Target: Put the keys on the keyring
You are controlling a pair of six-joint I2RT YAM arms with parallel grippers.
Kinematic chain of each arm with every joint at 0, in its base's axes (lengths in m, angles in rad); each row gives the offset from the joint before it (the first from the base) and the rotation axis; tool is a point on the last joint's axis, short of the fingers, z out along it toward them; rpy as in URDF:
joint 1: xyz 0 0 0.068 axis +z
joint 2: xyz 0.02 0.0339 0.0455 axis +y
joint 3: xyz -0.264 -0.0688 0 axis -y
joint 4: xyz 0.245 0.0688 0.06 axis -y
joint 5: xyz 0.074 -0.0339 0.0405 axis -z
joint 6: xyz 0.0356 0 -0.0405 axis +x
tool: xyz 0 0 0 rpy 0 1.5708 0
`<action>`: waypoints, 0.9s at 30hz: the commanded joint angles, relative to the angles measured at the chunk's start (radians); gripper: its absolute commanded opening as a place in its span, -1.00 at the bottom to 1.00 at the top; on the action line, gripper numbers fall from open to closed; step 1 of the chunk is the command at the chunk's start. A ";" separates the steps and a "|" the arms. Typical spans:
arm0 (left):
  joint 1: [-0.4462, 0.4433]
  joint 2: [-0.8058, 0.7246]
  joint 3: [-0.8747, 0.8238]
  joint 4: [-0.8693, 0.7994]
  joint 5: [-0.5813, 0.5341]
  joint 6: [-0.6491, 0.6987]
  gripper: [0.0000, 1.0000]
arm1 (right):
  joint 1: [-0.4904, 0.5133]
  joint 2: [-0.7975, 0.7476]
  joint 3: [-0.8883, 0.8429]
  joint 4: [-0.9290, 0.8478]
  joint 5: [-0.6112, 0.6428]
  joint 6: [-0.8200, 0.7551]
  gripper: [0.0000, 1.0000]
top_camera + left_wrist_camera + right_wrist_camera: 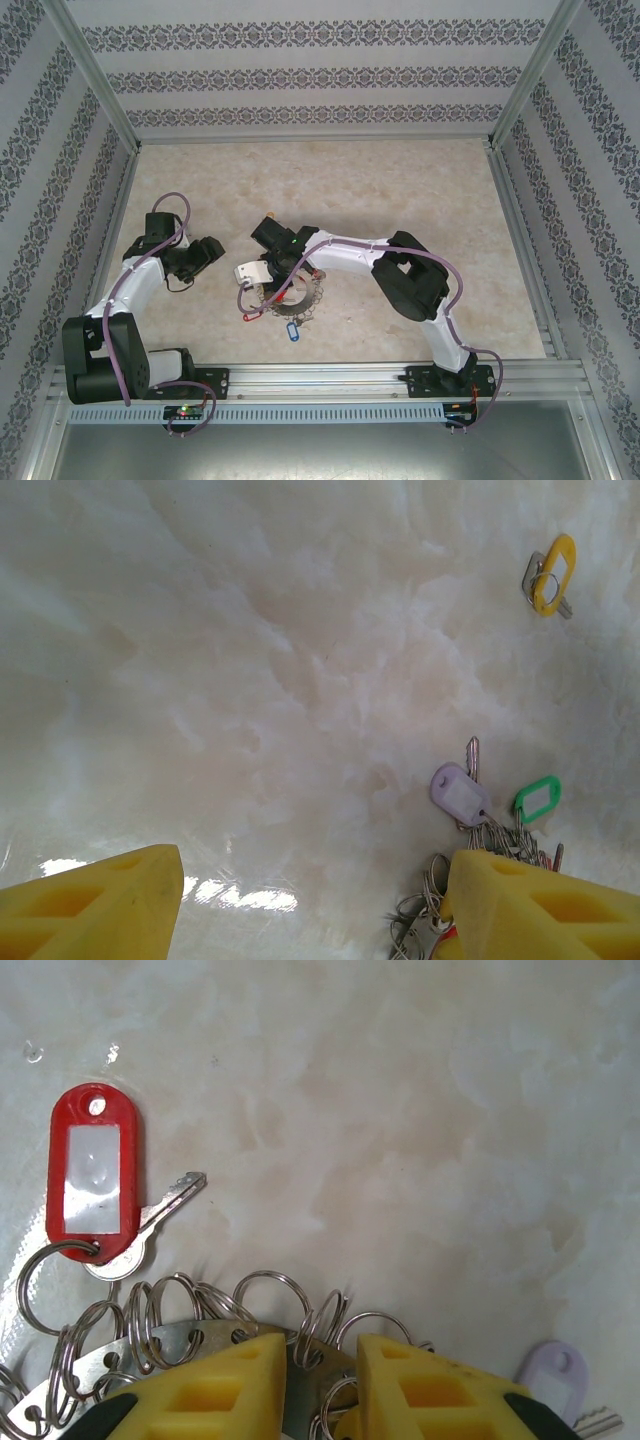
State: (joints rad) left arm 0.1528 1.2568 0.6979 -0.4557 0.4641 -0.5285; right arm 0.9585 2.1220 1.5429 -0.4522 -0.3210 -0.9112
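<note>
Grey metal shows between the yellow fingers of the right gripper (320, 1348). They stand close together over the flat band of the keyring (195, 1338), but they are still part open and haven't pinched it yet. The ring lies flat on the table (250, 680), with small split rings and a red-tagged key (95, 1175) fanned round its rim. The left gripper (315, 865) hangs beside that cluster, jaws wide and holding nothing. One yellow-tagged key (550, 575) lies loose, well apart from the ring, ahead and to the right of the left fingers, its tag pointing nearly straight away from them. I'd reckon the free left arm is the one to fetch it.
</note>
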 commanded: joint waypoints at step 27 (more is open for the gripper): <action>0.011 0.006 -0.024 0.041 0.016 -0.007 0.41 | 0.013 0.040 0.016 0.032 0.059 0.070 -0.57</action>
State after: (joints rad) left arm 0.1528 1.2568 0.6842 -0.4393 0.4644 -0.5289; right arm 0.9600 2.1483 1.5455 -0.4328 -0.2752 -0.8688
